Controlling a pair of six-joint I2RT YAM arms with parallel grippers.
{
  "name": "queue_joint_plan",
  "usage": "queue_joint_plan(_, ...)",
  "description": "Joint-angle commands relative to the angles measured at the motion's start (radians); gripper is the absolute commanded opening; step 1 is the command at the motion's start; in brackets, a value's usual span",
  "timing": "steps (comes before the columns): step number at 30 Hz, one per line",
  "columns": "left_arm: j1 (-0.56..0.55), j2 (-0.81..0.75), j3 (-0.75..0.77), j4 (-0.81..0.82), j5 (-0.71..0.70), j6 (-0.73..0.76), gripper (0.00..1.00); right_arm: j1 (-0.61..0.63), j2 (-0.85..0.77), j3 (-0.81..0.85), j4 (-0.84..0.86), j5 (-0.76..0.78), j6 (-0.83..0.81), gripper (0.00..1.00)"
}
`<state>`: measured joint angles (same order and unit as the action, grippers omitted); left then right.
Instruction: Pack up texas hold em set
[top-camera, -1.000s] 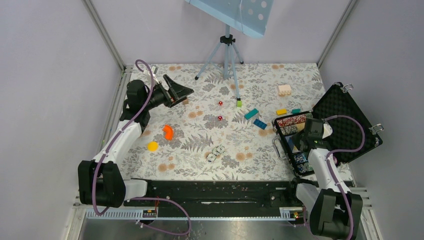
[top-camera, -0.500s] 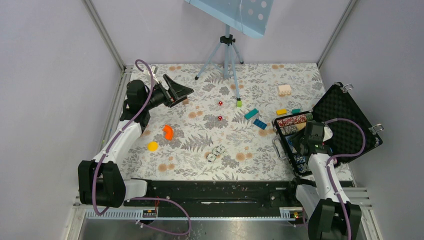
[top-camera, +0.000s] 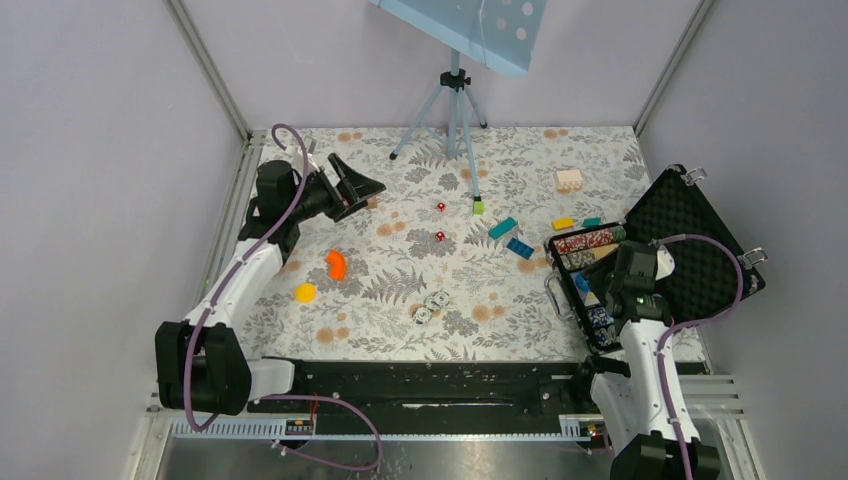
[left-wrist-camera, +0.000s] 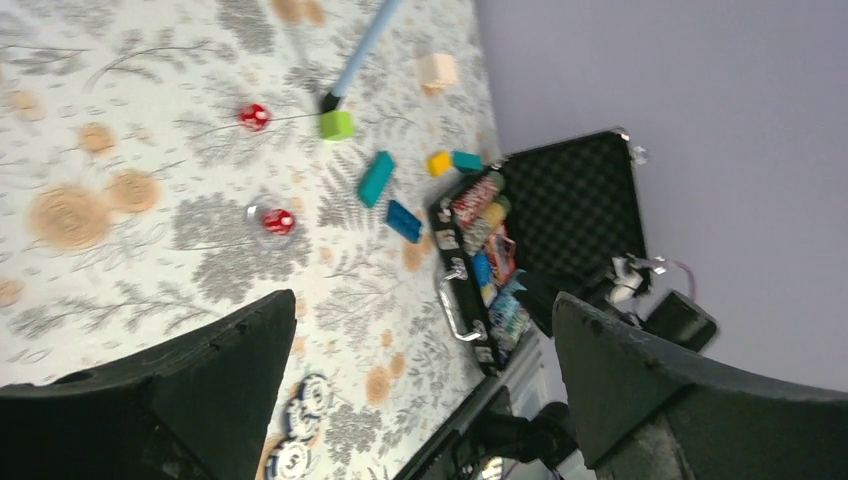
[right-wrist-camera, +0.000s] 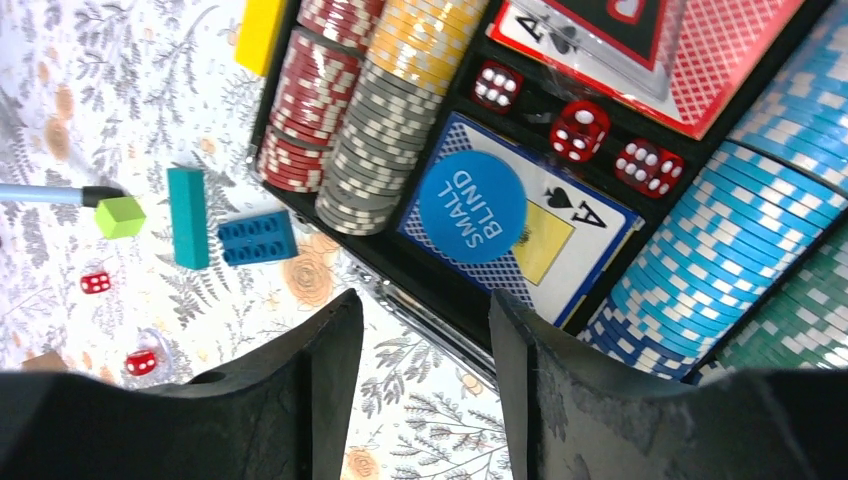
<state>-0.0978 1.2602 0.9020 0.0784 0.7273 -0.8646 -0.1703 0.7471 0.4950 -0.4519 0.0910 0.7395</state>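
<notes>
The texas hold em set's black case (top-camera: 700, 250) lies open at the table's right, with rows of chips (top-camera: 590, 243) inside. My right gripper (right-wrist-camera: 425, 300) hovers over the case's front edge, open and empty. Below it in the case are a blue "SMALL BLIND" disc (right-wrist-camera: 472, 206) on a card deck, three red dice (right-wrist-camera: 580, 130), and red (right-wrist-camera: 310, 100), grey (right-wrist-camera: 375, 160) and blue chips (right-wrist-camera: 720, 250). Loose chips (top-camera: 432, 303) and two red dice (top-camera: 439, 236) lie on the cloth. My left gripper (top-camera: 355, 185) hangs wide open at the far left, holding nothing.
Toy bricks sit left of the case: teal (top-camera: 503, 227), blue (top-camera: 519, 247), yellow (top-camera: 563, 223), green (top-camera: 478, 207), cream (top-camera: 568, 180). An orange curved piece (top-camera: 337, 264) and a yellow disc (top-camera: 305, 292) lie at the left. A tripod (top-camera: 455, 110) stands at the back.
My right arm has risen slightly over the case. The left gripper has moved a little lower.
</notes>
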Motion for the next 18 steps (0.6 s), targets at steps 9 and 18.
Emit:
queue_joint_plan(9,0.005,-0.069,0.085,-0.455,-0.421,0.244,0.99,0.241,0.091,0.206,0.028,0.108,-0.082,0.57)
queue_joint_plan(18,0.004,-0.126,0.086,-0.631,-0.627,0.32,0.99,0.547,0.33,0.365,0.073,0.203,-0.08,0.57)
